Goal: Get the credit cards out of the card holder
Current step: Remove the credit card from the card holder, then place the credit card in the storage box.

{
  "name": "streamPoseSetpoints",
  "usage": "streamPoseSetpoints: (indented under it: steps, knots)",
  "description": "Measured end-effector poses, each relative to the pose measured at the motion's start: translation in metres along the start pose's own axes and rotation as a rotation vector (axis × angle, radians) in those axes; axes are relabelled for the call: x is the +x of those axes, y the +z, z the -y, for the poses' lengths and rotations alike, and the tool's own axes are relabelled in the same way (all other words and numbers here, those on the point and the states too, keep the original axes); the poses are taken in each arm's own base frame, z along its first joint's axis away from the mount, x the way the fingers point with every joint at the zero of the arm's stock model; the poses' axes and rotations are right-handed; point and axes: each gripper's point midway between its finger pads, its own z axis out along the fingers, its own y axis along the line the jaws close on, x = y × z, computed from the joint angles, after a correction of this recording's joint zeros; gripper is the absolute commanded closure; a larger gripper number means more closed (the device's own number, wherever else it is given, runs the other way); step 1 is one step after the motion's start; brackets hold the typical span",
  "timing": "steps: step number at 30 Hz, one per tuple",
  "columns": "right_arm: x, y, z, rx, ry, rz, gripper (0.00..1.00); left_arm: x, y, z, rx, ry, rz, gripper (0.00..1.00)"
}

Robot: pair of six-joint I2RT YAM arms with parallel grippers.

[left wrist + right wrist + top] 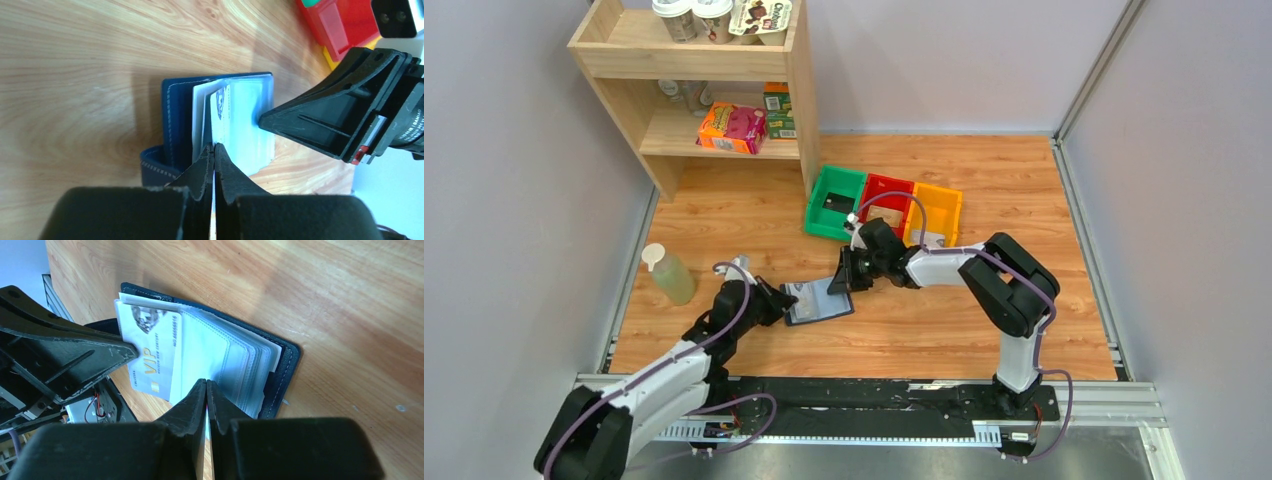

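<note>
The card holder (821, 304) lies open on the wooden table, its navy cover (175, 115) underneath and clear inner sleeves (215, 352) fanned on top. A silver-grey credit card (150, 357) marked VIP, with a portrait on it, sticks partway out of a sleeve. My left gripper (214, 146) is shut on that card's edge at the holder's left side (781, 298). My right gripper (206, 382) is shut on the clear sleeves at the opposite edge (840, 279). Other cards in the sleeves are hidden.
Green (836, 180), red (886, 186) and yellow (942, 200) bins stand in a row just behind the right gripper; a small dark rectangle lies in the green one. A pale green bottle (670, 276) stands left. A wooden shelf (694, 90) with boxes sits at the back left.
</note>
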Motion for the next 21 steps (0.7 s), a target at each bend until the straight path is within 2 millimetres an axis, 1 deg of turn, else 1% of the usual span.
streamPoseSetpoints:
  steps: [4,7,10,13,16,17,19,21]
  knots:
    - [-0.003,-0.001,0.003,0.003,0.003,0.006,0.9,-0.008,-0.01,-0.01,-0.053,0.02,0.05,1.0]
    - [-0.003,-0.002,0.003,0.006,-0.002,0.006,0.85,-0.013,-0.017,-0.016,-0.088,0.041,0.073,1.0]
    - [-0.004,-0.005,0.003,0.016,-0.015,0.001,0.73,-0.018,-0.023,-0.017,-0.112,0.071,0.085,1.0]
    - [-0.005,-0.014,0.003,0.05,-0.037,-0.006,0.58,-0.024,-0.029,-0.014,-0.127,0.115,0.092,1.0]
    - [-0.01,-0.027,-0.001,0.081,-0.071,-0.006,0.45,-0.031,-0.034,-0.006,-0.128,0.167,0.093,1.0]
    - [-0.013,-0.033,-0.005,0.087,-0.087,-0.001,0.39,-0.035,-0.036,-0.001,-0.123,0.19,0.095,1.0]
    - [-0.024,-0.048,-0.02,0.084,-0.139,0.022,0.32,-0.043,-0.039,0.011,-0.105,0.239,0.104,1.0]
    - [-0.038,-0.063,-0.036,0.072,-0.198,0.056,0.28,-0.052,-0.044,0.027,-0.073,0.301,0.107,1.0]
